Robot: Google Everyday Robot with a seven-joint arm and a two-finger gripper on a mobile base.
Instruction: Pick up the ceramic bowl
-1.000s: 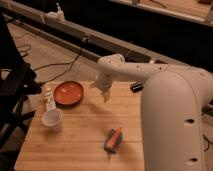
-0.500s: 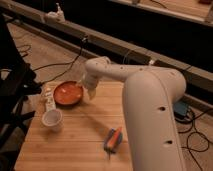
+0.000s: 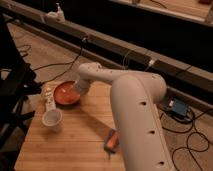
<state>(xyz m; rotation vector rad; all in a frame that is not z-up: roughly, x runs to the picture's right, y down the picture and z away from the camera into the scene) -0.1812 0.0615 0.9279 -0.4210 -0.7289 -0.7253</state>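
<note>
I saw my tool [image 3: 78, 89] at the ceramic bowl's [image 3: 63, 94] rim, centre-left, its grip untellable; the bowl lay unlifted on the worktop [image 3: 75, 145].

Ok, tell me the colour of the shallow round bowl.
Orange-red ceramic bowl, seen in the camera view; gripper at its rim.

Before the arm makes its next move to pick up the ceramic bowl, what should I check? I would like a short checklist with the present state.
1. Ceramic bowl upright on the table: ok.
2. Gripper at the bowl's right rim: ok.
3. White cup apart from the bowl: ok.
4. Gripper touching the bowl: cannot tell.
5. Bowl lifted off the table: not ok.
</note>
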